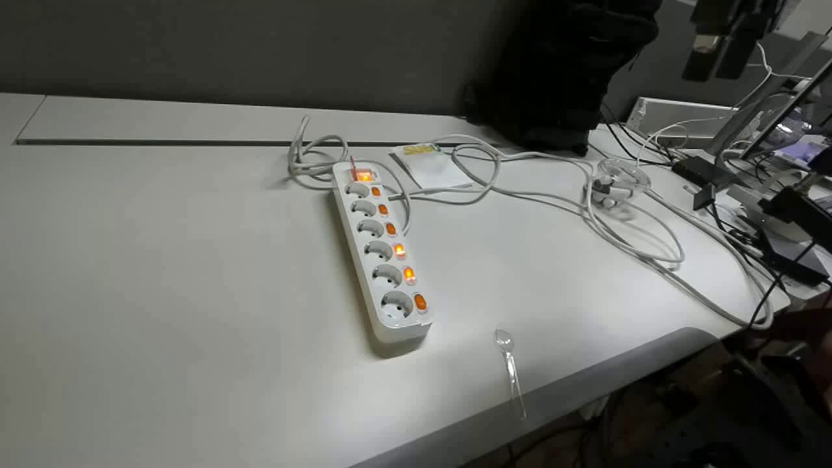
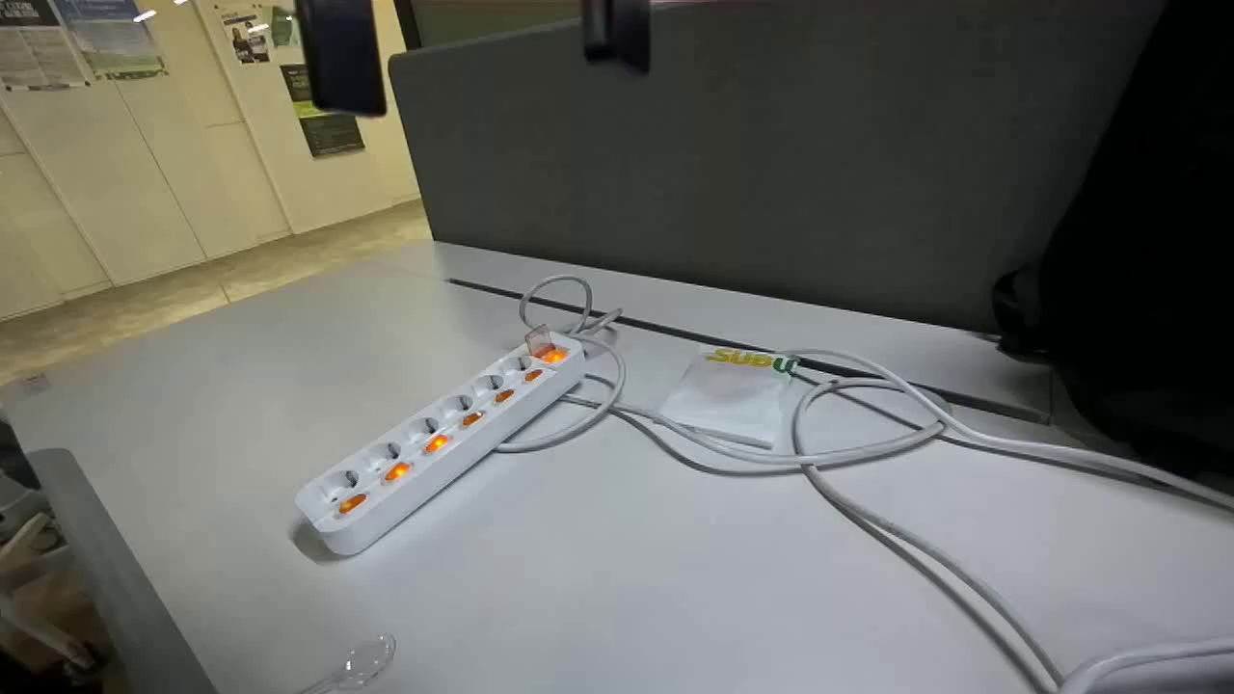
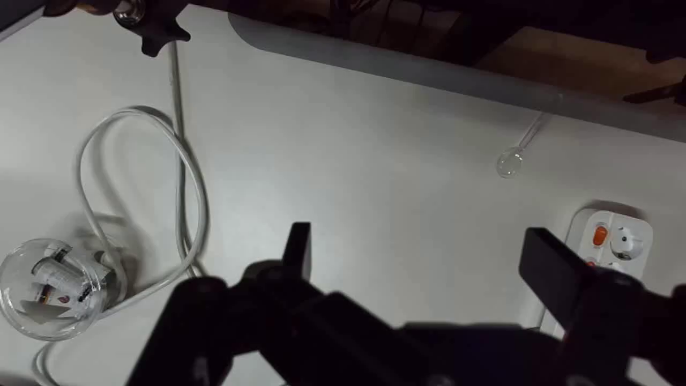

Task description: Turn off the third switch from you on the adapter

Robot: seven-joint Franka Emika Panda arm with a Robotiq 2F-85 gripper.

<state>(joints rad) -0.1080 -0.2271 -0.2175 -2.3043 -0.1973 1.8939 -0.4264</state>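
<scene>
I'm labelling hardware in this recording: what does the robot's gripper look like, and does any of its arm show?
The gripper looks black, with flat-faced, blocky fingertips and jointed linkages that have rounded knuckles. I can make out no readable markings or cables on it. The arm itself is not clearly visible, so I cannot describe its colour or shape.

Adapter: I see white, orange switches
Gripper: black
Desk: pale grey, darker edge
Packet: white, lettered yellow and green
Spoon at that edge: clear
</scene>
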